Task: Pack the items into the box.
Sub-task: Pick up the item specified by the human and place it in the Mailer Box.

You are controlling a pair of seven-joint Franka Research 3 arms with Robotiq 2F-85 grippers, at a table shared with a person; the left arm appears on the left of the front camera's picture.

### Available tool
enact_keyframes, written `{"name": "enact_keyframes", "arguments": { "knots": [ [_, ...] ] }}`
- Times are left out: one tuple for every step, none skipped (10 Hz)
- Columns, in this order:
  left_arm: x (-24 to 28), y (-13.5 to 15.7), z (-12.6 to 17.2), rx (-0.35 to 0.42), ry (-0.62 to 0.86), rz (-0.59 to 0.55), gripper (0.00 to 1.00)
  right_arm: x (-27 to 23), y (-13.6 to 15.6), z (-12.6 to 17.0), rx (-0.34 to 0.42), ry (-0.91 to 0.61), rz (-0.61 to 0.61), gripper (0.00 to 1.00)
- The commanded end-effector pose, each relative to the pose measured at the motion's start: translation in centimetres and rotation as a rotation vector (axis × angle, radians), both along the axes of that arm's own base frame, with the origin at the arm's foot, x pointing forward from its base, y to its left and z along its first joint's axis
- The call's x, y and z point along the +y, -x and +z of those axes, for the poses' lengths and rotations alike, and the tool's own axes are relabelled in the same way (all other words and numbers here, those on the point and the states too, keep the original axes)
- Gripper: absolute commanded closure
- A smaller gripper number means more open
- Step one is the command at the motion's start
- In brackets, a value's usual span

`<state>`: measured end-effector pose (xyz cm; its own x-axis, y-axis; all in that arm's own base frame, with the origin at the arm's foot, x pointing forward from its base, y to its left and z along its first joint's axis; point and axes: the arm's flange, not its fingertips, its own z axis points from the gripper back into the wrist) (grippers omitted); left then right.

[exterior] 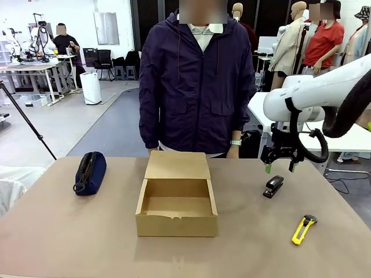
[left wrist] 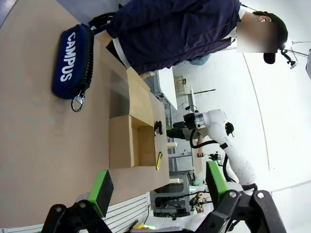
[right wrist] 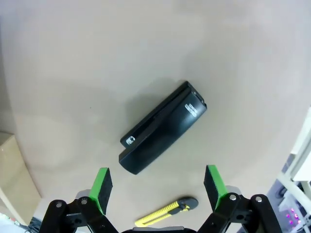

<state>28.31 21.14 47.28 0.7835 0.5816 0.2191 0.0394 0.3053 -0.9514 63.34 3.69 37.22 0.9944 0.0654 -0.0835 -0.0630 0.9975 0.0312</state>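
The small black stapler-like device (exterior: 273, 186) lies on the table right of the box, and in the right wrist view this device (right wrist: 163, 127) lies diagonally just beyond my green pads. My right gripper (exterior: 279, 165) hangs open a short way above it; between the spread fingers of the right gripper (right wrist: 156, 187) nothing is held. The yellow utility knife (exterior: 303, 228) lies nearer the front right edge, the knife (right wrist: 165, 211) showing low between the fingers. The tan cardboard box (exterior: 177, 200) stands mid-table with its flap open toward the person. My left gripper (left wrist: 156, 194) is open and empty, high above the table.
A navy zippered pouch (exterior: 90, 172) lies left of the box, printed CAMPUS on the pouch (left wrist: 73, 62). A person (exterior: 197, 87) in a dark jacket stands at the far edge behind the box. White tables stand to the right behind my right arm (exterior: 324, 95).
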Motion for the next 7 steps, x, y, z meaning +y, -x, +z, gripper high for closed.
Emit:
{"name": "enact_keyframes", "arguments": {
  "knots": [
    [0.1,-0.1,0.1,-0.022,0.011,0.001,0.0,-0.3,0.6,0.7,-0.004,0.008,0.006,0.0],
    [0.1,-0.1,0.1,-0.022,0.011,0.001,0.0,-0.3,0.6,0.7,-0.004,0.008,0.006,0.0],
    [0.1,-0.1,0.1,-0.022,0.011,0.001,0.0,-0.3,0.6,0.7,-0.004,0.008,0.006,0.0],
    [0.1,-0.1,0.1,-0.022,0.011,0.001,0.0,-0.1,0.0,0.0,0.0,0.001,0.001,0.0],
    [0.1,-0.1,0.1,-0.022,0.011,0.001,0.0,-0.1,-0.3,-0.3,-0.019,0.099,-0.251,0.0],
    [0.1,-0.1,0.1,-0.022,0.011,0.001,0.0,0.3,-0.3,-0.8,-0.044,0.144,-0.389,0.0],
    [0.1,-0.1,0.1,-0.022,0.011,0.001,0.0,0.5,-0.2,-1.0,-0.052,0.119,-0.495,0.0]
  ]
}}
